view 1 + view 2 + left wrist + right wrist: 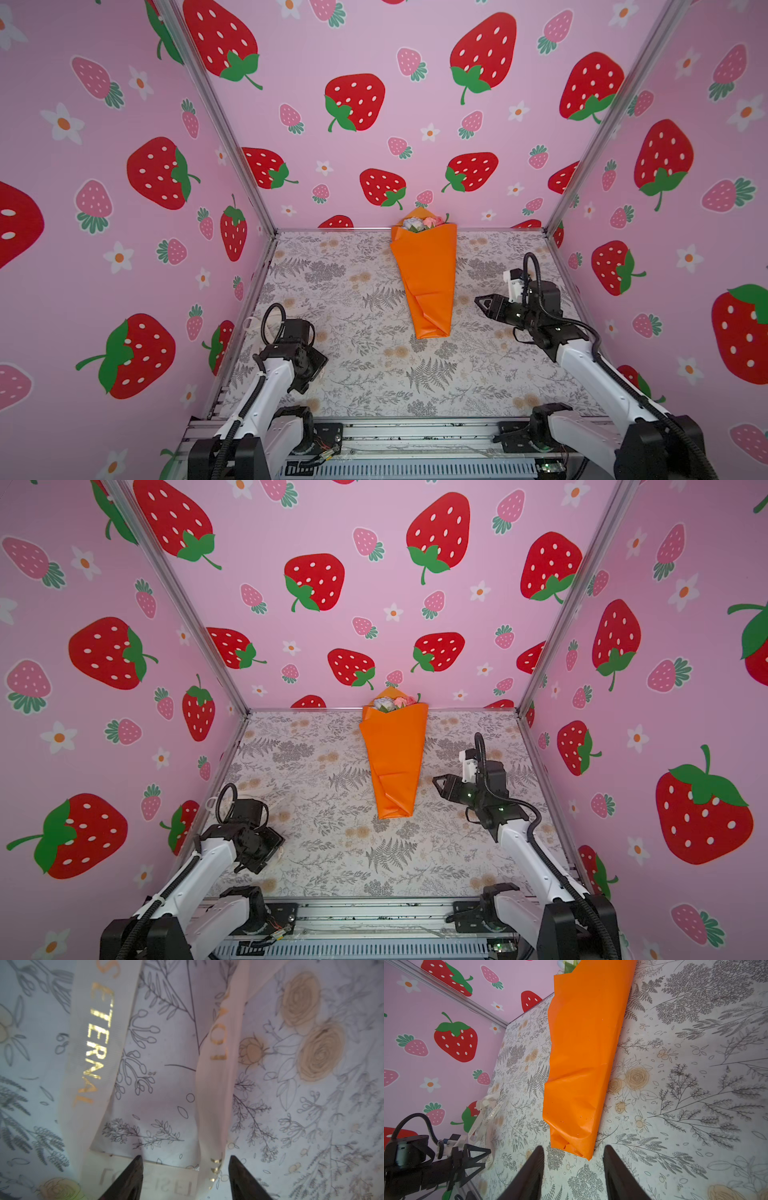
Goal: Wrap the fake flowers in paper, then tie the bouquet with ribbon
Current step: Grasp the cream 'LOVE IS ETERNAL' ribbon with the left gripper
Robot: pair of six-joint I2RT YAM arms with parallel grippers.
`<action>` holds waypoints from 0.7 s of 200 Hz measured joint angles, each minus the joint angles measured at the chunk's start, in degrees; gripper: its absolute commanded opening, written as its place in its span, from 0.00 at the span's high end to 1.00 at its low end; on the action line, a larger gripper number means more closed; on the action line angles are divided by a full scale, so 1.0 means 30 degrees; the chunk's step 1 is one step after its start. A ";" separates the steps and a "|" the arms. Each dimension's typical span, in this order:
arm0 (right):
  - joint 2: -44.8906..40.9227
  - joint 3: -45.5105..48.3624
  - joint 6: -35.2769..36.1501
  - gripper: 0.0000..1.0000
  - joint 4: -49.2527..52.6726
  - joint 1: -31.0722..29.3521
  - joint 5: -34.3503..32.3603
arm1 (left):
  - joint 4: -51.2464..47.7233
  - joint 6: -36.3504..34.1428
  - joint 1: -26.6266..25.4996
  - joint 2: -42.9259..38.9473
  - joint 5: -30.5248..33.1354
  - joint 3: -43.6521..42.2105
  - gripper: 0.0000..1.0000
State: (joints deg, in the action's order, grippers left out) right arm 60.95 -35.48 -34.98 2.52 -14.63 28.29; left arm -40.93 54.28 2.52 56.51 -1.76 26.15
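Bouquet [426,274] in orange paper lies on the table [365,382] at the middle far side, flowers by the back wall, narrow end pointing near. Right gripper [480,305] hovers just right of that narrow end, jaws apart and empty. Left gripper [185,1159], near left, has its jaws apart over a strand of cream ribbon [216,1105], not clamped on it

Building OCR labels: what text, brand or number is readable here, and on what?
"ETERNAL": gold, on the cream ribbon.
"LO": gold, on a twisted stretch of it; rest hidden.
Faint reversed letters by the left hand: unreadable.
Ribbon lettering in the right wrist view: too small.
No text on the orange wrapping paper.
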 measured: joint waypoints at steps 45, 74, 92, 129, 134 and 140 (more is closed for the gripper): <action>0.0284 0.0364 -0.0044 0.51 -0.0029 0.0000 0.0262 | 0.2018 -0.0138 0.0007 0.1035 -0.0991 -0.0102 0.53; 0.0474 0.0437 -0.0022 0.51 0.0007 0.0007 0.0379 | 0.3155 -0.0772 0.0029 0.2200 -0.2222 0.0182 0.83; 0.0488 0.0415 0.0095 0.51 0.0233 0.0000 0.0386 | 0.3424 -0.1384 0.0015 0.2310 -0.3432 0.0182 0.93; 0.0437 -0.0197 0.0430 0.50 0.1115 0.0007 0.0087 | 0.3810 -0.1916 -0.2266 0.1071 -0.5778 0.0801 0.93; 0.0364 -0.0291 0.0466 0.49 0.1188 0.0007 -0.0029 | 0.3781 -0.1974 -0.2936 0.0976 -0.5931 0.1173 0.93; 0.0255 -0.0342 0.0495 0.49 0.1202 0.0007 -0.0189 | 0.3781 -0.2076 -0.4095 0.0933 -0.6156 0.1923 0.93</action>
State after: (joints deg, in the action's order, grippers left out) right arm 61.71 -36.51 -33.50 6.13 -14.61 27.73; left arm -29.58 48.05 -9.76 59.31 -20.23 31.92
